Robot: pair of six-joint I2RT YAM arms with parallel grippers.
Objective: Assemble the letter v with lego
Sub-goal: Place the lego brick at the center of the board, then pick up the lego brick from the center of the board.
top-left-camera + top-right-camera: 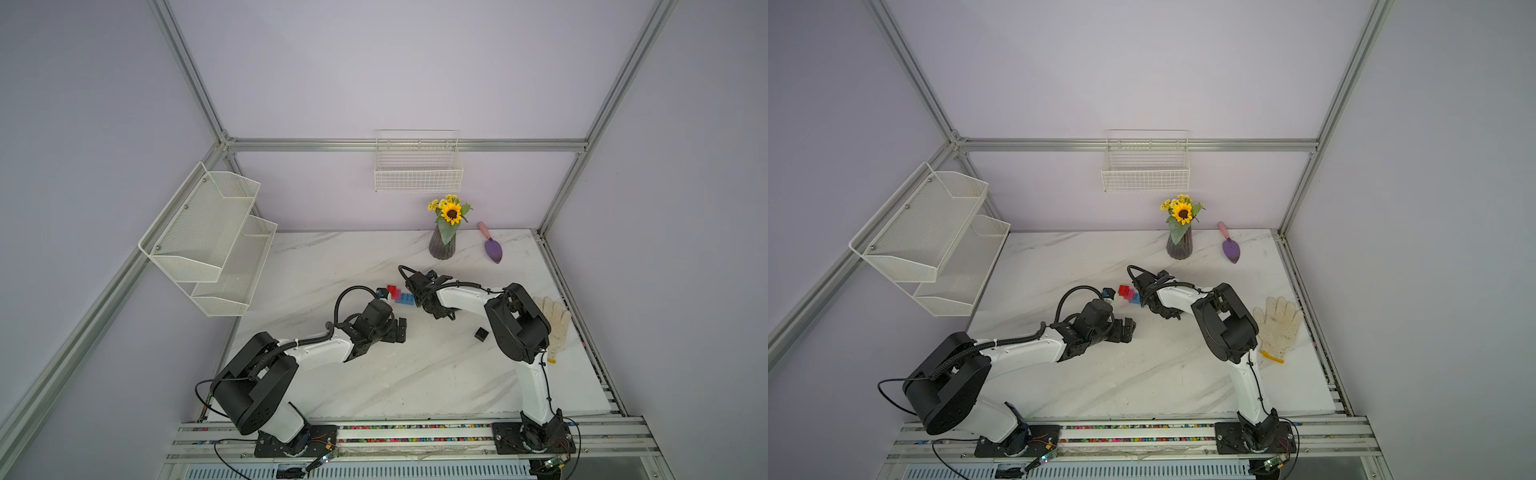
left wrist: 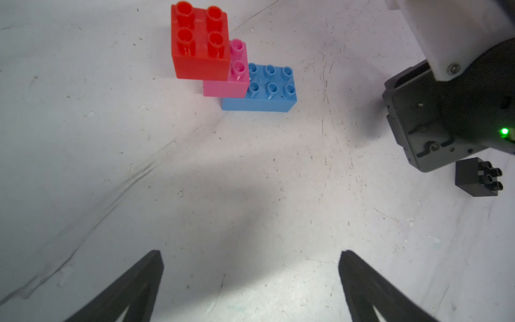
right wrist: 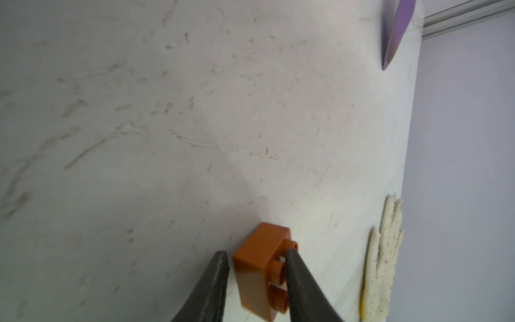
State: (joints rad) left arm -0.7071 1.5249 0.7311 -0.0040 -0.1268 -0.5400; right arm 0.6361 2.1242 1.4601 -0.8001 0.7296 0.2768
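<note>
The left gripper is released, its fingers spread wide over bare table. Ahead of its tips and well apart from them stands the part-built letter v. The blue brick lies flat with its long axis crosswise to the claw's reach and its studs up. The pink brick sits on the blue one's end, and the red brick is stepped on top of the pink, farther out. So one arm of the letter climbs away from the blue point, on the side away from the right arm.

In both top views the same stair stands between the two wrists – just beside the right wrist, a little ahead of the left claw.

The black brick lies on its side with its studs level with the table, just beside the right arm's body. It also shows in a top view.

Only the right wrist view shows the orange brick; in the top views the arm covers it. It lies tipped on the table between the fingertips of the right gripper, and its stud axis runs from finger to finger. One finger overlaps the studs, while a thin sliver shows at the other – whether the claw is pinching it or has let go, I cannot tell.
</note>
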